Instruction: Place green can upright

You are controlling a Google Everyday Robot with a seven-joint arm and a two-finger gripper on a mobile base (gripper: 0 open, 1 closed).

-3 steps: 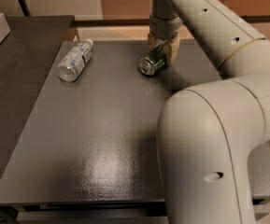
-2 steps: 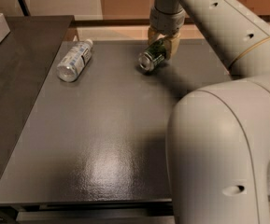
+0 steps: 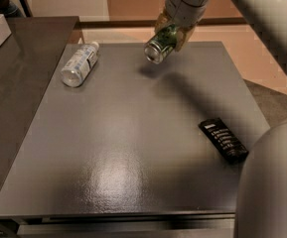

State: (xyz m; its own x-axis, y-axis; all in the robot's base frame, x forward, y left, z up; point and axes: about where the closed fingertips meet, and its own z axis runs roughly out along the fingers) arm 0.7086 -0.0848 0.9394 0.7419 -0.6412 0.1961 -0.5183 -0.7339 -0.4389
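Note:
The green can (image 3: 159, 46) has dark green sides and a silver end that faces me. It is tilted on its side in the air above the far part of the dark table (image 3: 133, 133), with its shadow on the table below it. My gripper (image 3: 170, 32) is shut on the green can, its tan fingers (image 3: 182, 37) on either side of the can's body. The arm comes in from the upper right.
A clear plastic bottle with a white cap (image 3: 79, 63) lies on its side at the far left of the table. A black remote-like object (image 3: 223, 139) lies near the right edge. A second dark surface (image 3: 19, 73) adjoins on the left.
The gripper has lifted the green can off the table, where it lay on its side, and now holds it in the air. The black object has come into view.

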